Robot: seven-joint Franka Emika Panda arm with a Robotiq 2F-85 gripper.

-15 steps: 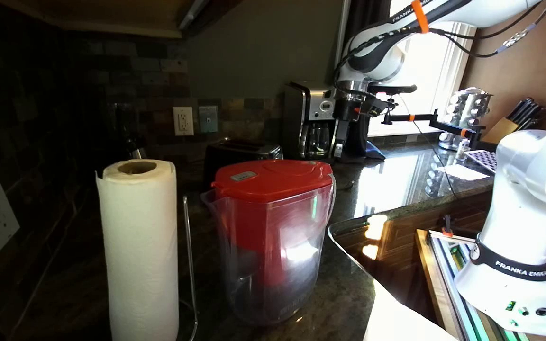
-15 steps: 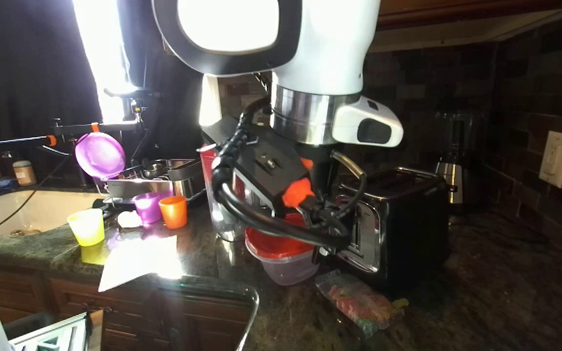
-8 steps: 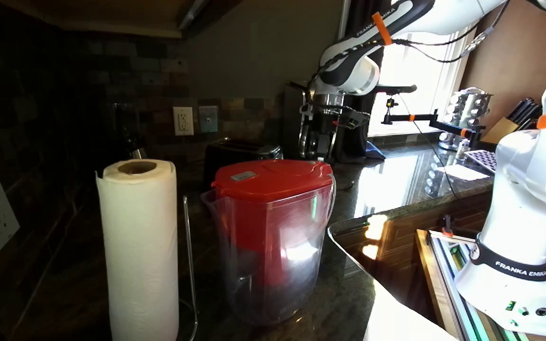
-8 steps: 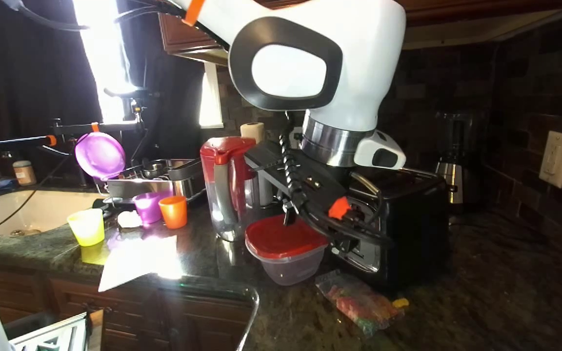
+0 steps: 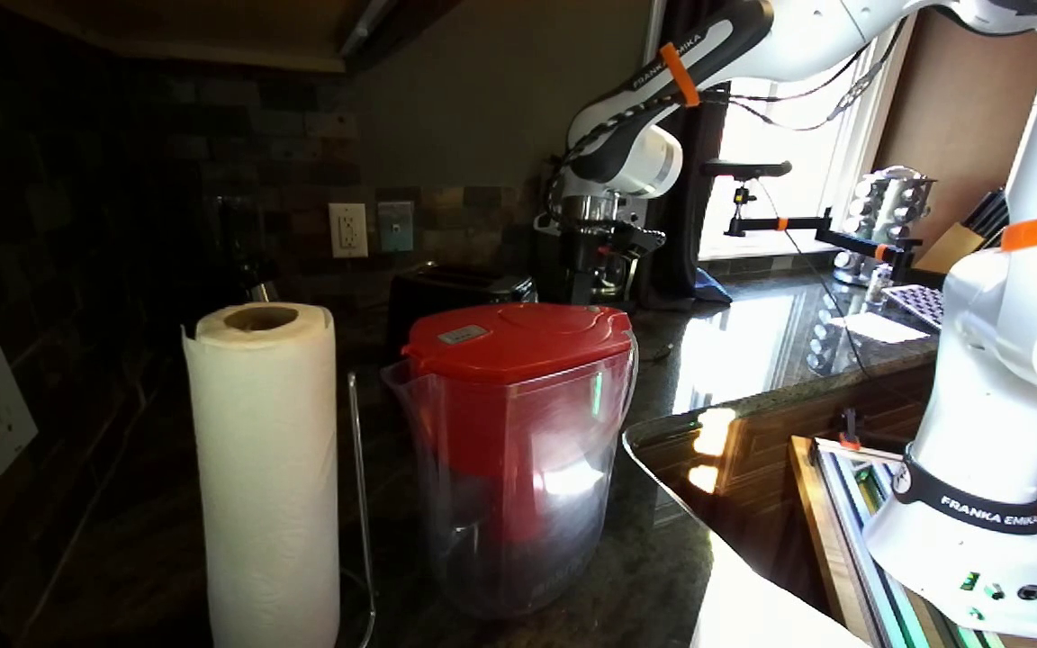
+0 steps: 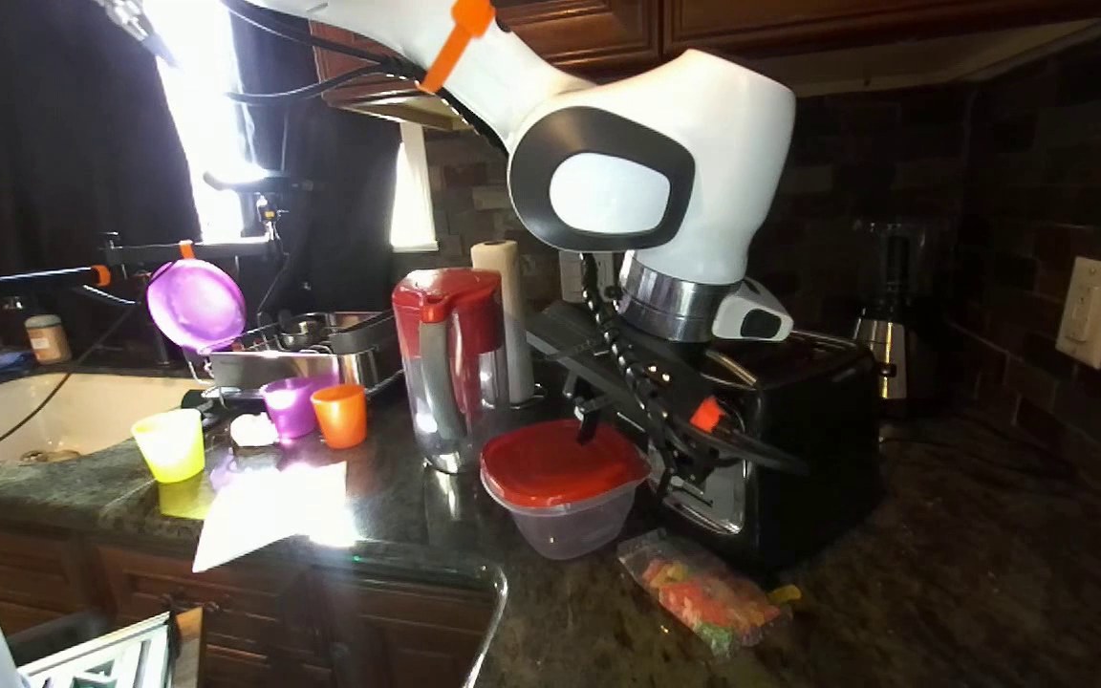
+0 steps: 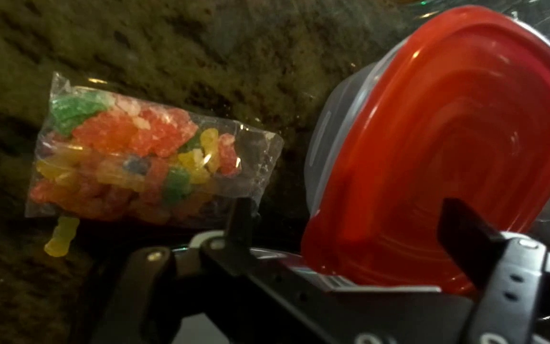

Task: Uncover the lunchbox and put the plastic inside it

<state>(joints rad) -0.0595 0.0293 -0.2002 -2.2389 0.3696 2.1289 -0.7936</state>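
Your lunchbox is under its red lid; pincer wide apart.
In an exterior view, your arm hangs bent beyond a red-topped water pitcher and a paper towel roll; too dark there to tell the pincer's spread. In an exterior view, you have the lunchbox upright on the table, just beside the black toaster; the plastic bag of colored candy lies flat near the box, an orange cup well apart from both. Part of the pincer shows in front of the lid; you cannot tell whether they touch. Wrist view: your jaws stand well apart, one finger seen over the lid, the other in front of the bag's corner. A yellow gummy lies just beside the bag.
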